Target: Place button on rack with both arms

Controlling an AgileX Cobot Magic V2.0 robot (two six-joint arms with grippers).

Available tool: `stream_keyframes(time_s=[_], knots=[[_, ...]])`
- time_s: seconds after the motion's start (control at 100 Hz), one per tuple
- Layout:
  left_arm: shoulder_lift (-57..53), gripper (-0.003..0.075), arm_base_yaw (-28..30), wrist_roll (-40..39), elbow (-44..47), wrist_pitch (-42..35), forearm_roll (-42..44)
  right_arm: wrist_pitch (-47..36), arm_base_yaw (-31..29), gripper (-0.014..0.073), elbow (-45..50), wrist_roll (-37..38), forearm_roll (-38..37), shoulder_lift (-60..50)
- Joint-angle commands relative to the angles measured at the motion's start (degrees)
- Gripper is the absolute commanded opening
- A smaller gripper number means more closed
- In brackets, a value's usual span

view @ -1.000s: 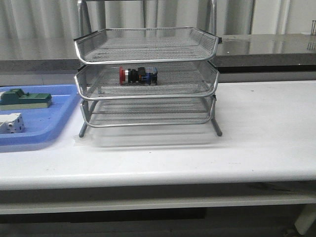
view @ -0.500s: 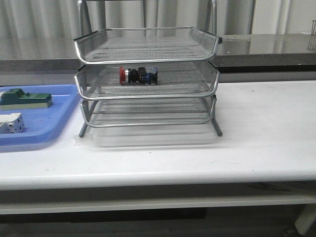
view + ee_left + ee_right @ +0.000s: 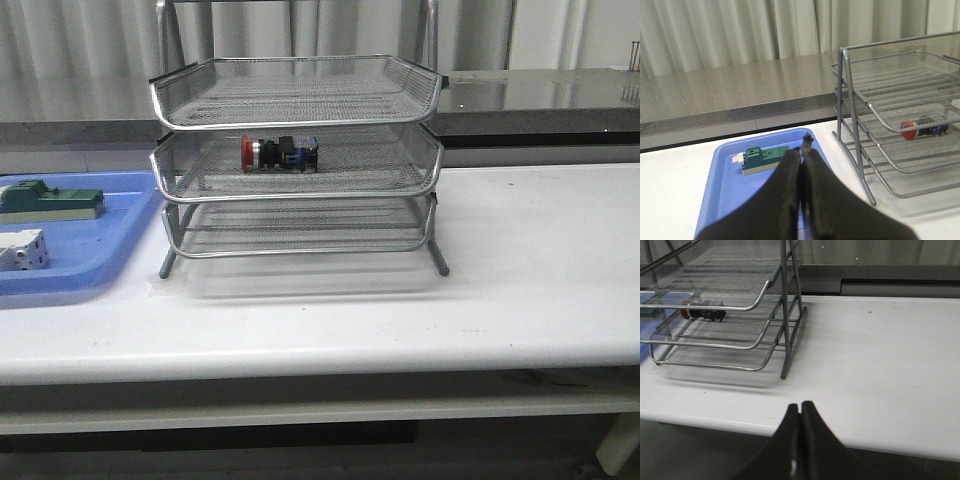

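Note:
The button (image 3: pixel 279 153), red-headed with a black body and blue-black rear block, lies on its side in the middle tray of the silver wire-mesh rack (image 3: pixel 300 195). The same button (image 3: pixel 918 131) shows in the left wrist view, and the button (image 3: pixel 702 313) shows again in the right wrist view. Neither arm appears in the front view. My left gripper (image 3: pixel 801 150) is shut with nothing in it, above the blue tray, well away from the rack (image 3: pixel 900 125). My right gripper (image 3: pixel 800 405) is shut and empty, over the table's front edge, apart from the rack (image 3: pixel 740 315).
A flat blue tray (image 3: pixel 100 250) sits left of the rack, holding a green block (image 3: pixel 50 203) and a white block (image 3: pixel 22 250). A grey counter ledge (image 3: pixel 540 100) runs behind the table. White tabletop (image 3: pixel 540 260) stretches right of the rack.

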Motion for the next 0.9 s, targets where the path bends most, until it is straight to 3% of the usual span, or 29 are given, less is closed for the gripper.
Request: stream_keyframes(time_s=[0.0, 0.21, 0.41, 0.73, 0.89], knots=[[0.4, -0.0021, 0.0, -0.6, -1.5, -4.3, -0.8, -6.7, -1.1, -0.0060, 1.9, -0.3, -0.7, -2.4], [0.4, -0.0021, 0.0, -0.6, -1.5, -4.3, -0.8, -11.6, -5.8, -0.0060, 10.1, -0.3, -0.7, -10.1], [0.4, -0.0021, 0.0, -0.6, -1.5, -4.3, -0.8, -14.2, -6.6, -0.0060, 15.8, -0.3, -0.7, -16.9], [0.4, -0.0021, 0.0, -0.6, -1.1, -4.2, -0.8, -25.9, -6.6, -0.0060, 22.3, -0.3, -0.7, -16.6], [0.4, -0.0021, 0.0, -0.6, -0.7, -3.9, -0.8, -26.1, -6.6, -0.0060, 22.3, -0.3, -0.7, -16.6]])
